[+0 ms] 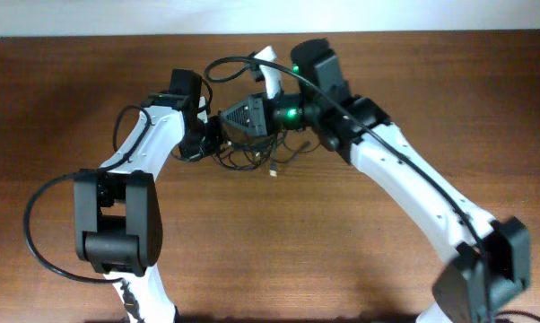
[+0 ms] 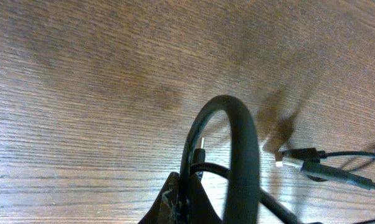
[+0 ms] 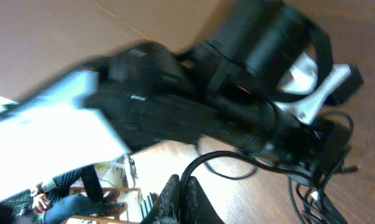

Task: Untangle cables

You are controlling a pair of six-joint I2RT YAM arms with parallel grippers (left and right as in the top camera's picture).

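On the brown wooden table (image 1: 64, 81), the left hand (image 2: 182, 198) is clenched, with thin black strands of the cables (image 1: 252, 154) running out right at its fingertips; I cannot tell whether it pinches one. The right hand (image 1: 227, 115) is clenched too, well above the tangle. The tangle lies between both hands, a light plug tip (image 1: 273, 171) trailing from its near edge.

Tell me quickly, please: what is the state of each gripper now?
Left gripper: closed, seemingly pinching a loop of the cables.
Right gripper: closed, seemingly on the cables too.
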